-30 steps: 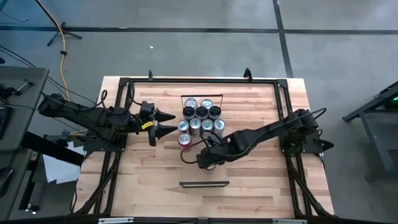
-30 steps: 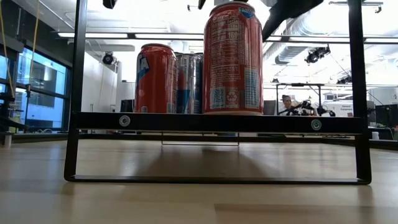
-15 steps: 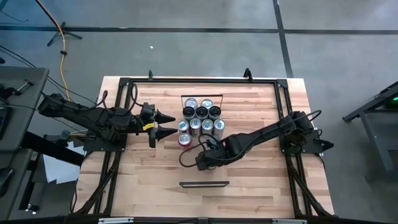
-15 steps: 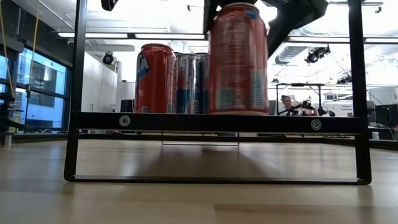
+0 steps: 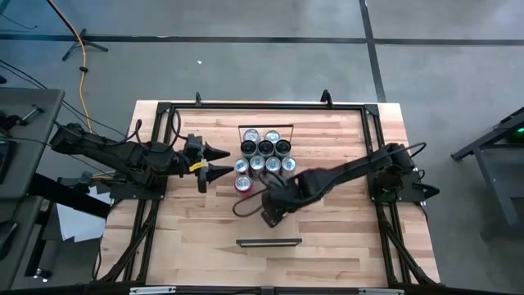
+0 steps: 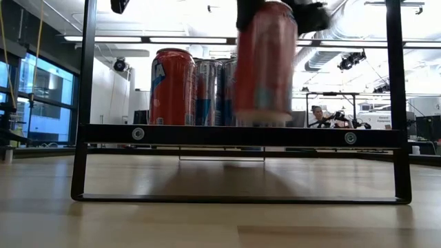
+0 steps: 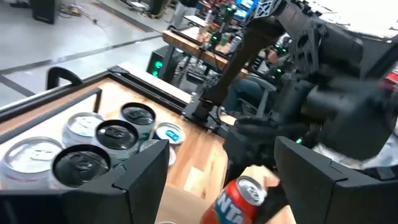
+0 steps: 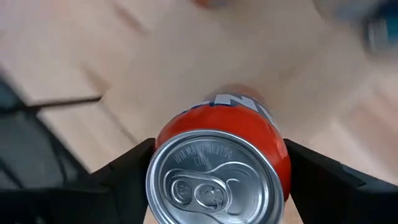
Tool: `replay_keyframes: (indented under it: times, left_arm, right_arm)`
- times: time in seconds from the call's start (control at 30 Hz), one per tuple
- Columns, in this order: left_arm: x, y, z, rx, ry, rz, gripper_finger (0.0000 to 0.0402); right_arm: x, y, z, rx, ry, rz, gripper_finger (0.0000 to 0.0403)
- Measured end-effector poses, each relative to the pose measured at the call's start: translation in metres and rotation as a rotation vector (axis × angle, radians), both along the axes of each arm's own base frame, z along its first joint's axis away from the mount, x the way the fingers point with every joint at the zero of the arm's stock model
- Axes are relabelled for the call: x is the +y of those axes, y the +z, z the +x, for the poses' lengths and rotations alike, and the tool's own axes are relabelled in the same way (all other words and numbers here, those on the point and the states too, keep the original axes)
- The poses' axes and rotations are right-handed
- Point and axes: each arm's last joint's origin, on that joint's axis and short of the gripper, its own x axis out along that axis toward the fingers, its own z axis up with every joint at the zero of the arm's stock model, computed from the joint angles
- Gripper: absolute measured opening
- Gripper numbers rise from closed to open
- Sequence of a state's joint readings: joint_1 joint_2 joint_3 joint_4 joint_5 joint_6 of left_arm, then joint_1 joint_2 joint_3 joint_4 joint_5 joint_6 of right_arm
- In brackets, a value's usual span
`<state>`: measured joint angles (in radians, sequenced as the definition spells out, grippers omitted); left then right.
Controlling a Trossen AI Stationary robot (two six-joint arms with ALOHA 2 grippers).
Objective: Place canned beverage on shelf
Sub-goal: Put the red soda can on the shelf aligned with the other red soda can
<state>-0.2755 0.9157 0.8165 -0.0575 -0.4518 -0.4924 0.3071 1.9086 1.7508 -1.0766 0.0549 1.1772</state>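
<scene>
Red and upright, the aluminium beverage can (image 8: 217,158) sat clamped between the two dark fingers of the right gripper (image 5: 274,213), its silver lid and pull tab facing the wrist camera. In the high view that gripper hung over the middle of the butcher-block tabletop (image 5: 188,238), between the cluster of silver-topped cans (image 5: 264,152) near the far edge and the low black metal frame (image 5: 268,242) near the front edge. From table height the held can (image 6: 265,65) showed blurred, its base lifted clear of the frame's dark crossbar (image 6: 241,136), with a second red can (image 6: 172,86) and blue-and-silver cans (image 6: 209,91) standing behind it. The left gripper (image 5: 219,161) waited toward the tabletop's left edge, its pointed jaws spread apart and holding nothing, aimed at the can cluster. Its wrist camera looked past its own dark fingers (image 7: 140,171) at the silver can tops (image 7: 99,140) and the right arm (image 7: 311,93) gripping the red can (image 7: 242,199). A pale plank shelf could be made out.
</scene>
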Motion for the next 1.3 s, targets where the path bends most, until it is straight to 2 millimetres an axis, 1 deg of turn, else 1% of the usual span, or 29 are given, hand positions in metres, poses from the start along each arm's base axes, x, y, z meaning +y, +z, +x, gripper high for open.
replay_keyframes:
  times: [0.13,0.27,0.33,0.43,0.57,0.7,0.8,1.0,1.17,1.3]
  left_arm:
    - [0.001,0.000,0.000,0.000,0.035,0.013,0.0255]
    - [0.002,0.000,0.000,-0.002,0.051,0.013,0.0255]
    - [0.002,0.000,0.000,-0.003,0.061,0.007,0.0255]
    - [0.002,0.000,0.000,-0.004,0.085,0.008,0.0255]
    - [0.004,0.000,-0.001,-0.013,0.134,-0.012,0.0255]
    - [0.005,0.000,-0.001,-0.017,0.168,-0.012,0.0255]
    - [0.005,0.000,-0.001,-0.020,0.172,-0.022,0.0255]
    - [0.005,0.000,-0.001,-0.013,0.177,-0.017,0.0255]
    - [0.005,0.000,-0.001,-0.013,0.186,-0.015,0.0255]
    - [0.005,-0.001,-0.001,-0.011,0.186,-0.014,0.0255]
  right_arm:
    - [-0.017,0.016,0.002,-0.095,0.317,-0.021,0.0291]
    - [-0.030,0.018,0.005,-0.149,0.639,-0.034,0.0291]
    - [-0.035,0.018,0.005,-0.155,0.747,-0.066,0.0291]
    - [-0.045,0.017,0.006,-0.157,0.849,-0.139,0.0291]
    - [-0.055,0.016,0.006,-0.125,0.894,-0.217,0.0291]
    - [-0.060,0.014,0.003,-0.070,0.909,-0.232,0.0291]
    - [-0.060,0.011,0.001,-0.038,0.920,-0.220,0.0291]
    - [-0.060,0.008,0.005,-0.045,0.924,-0.231,0.0291]
    - [-0.060,0.007,0.005,-0.043,0.919,-0.230,0.0328]
    - [-0.060,0.007,0.005,-0.042,0.914,-0.228,0.0336]
